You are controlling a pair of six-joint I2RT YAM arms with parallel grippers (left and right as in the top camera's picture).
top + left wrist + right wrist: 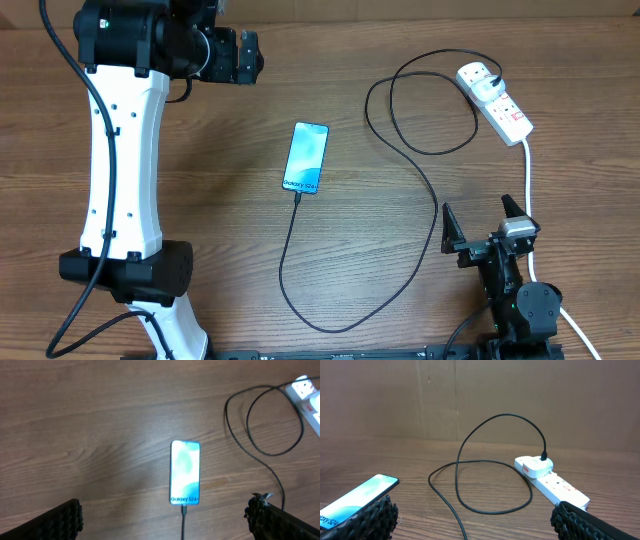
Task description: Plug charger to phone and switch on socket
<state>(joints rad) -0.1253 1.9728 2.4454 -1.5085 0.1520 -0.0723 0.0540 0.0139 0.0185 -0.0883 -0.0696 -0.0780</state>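
The phone (306, 157) lies face up mid-table, its screen lit and reading "Galaxy S24"; it also shows in the left wrist view (185, 472) and at the left edge of the right wrist view (355, 499). The charger cable (420, 180) has its tip in the phone's near end (184, 510), loops across the table, and ends at a plug in the socket (495, 100), a white strip with red switches at the back right (555, 482). My left gripper (240, 57) is open and empty, high at the back left. My right gripper (487, 222) is open and empty at the front right.
The socket's thick white cord (529, 200) runs down the right side past my right arm's base. The left arm's white link (120, 160) and base stand at the left. A brown wall (480, 395) rises behind the wooden table.
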